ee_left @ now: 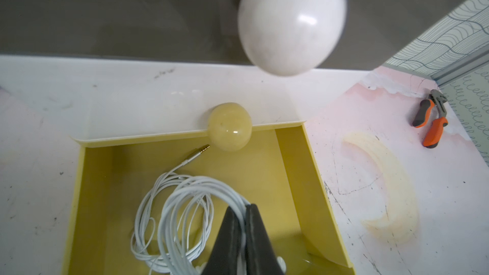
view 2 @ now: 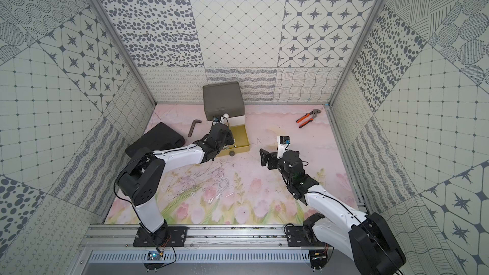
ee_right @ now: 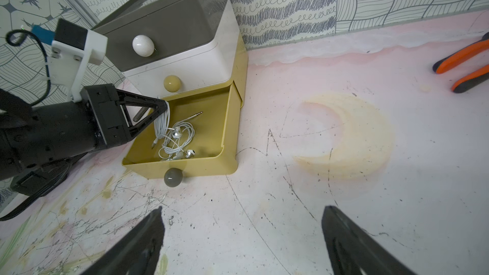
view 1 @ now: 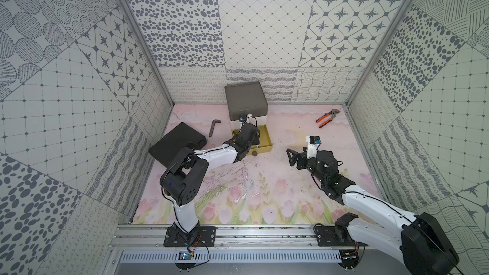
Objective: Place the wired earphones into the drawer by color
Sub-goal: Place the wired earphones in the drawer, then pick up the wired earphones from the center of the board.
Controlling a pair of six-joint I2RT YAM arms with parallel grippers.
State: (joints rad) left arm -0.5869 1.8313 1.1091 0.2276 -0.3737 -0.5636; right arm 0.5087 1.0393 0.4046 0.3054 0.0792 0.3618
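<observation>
Boxy three-tier plastic drawer unit (view 1: 246,101): glossy grey top tier, white middle, mustard-yellow bottom, each with a smooth ball knob. The mustard bottom drawer (ee_right: 211,128) stands pulled out.

Left hand (ee_left: 240,208): tapered black fingers pressed together, pinching strands of a coil of thin white wired earphones (ee_left: 180,202). The coil hangs from the fingertips into the mustard bottom drawer; the metal jack plug and silvery earbuds lie on its floor.

Right hand (ee_right: 242,210): fingers spread wide, holding nothing, over the scuffed, flower-printed counter (ee_right: 291,207) beside the unit, apart from it.

A second loose white earphone set (view 1: 247,185) lies on the counter in front of the unit, well apart.

A flat black case (view 1: 174,144) and a bent grey hex key (view 1: 212,127) lie on the unit's left-arm side. Orange-handled pliers (view 1: 326,118) lie on the opposite side.

The left arm hides most of the open drawer in both top views.
</observation>
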